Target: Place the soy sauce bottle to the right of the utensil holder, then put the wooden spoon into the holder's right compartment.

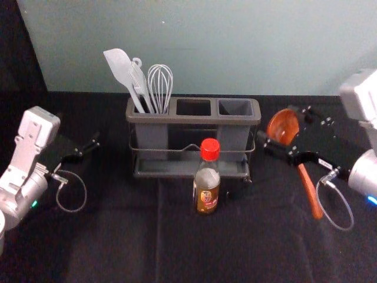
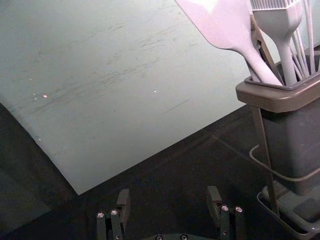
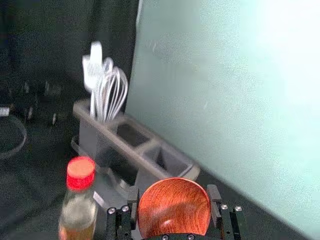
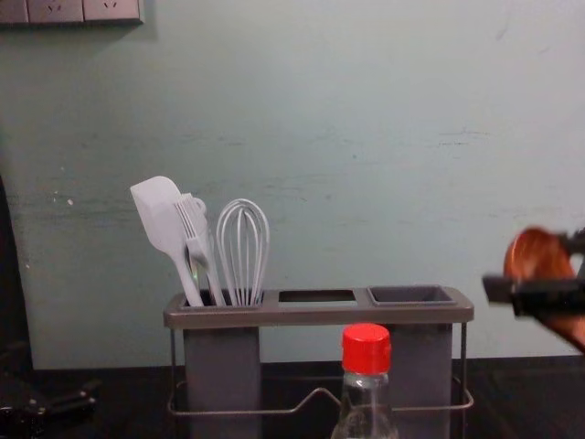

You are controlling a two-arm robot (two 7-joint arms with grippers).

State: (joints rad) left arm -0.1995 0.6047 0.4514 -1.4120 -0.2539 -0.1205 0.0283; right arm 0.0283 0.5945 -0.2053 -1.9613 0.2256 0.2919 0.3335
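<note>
The soy sauce bottle with its red cap stands upright in front of the utensil holder, slightly right of its middle. My right gripper, right of the holder, is shut on the bowl of the wooden spoon, whose handle slants downward. In the right wrist view the spoon's bowl fills the space between the right gripper's fingers. The chest view has the spoon raised above the holder's rim level. My left gripper is off to the left; its wrist view shows the left gripper open, holding nothing.
A spatula, a brush and a whisk stand in the holder's left compartment. Its middle compartment and right compartment hold no utensils. A wall rises behind the black-covered table.
</note>
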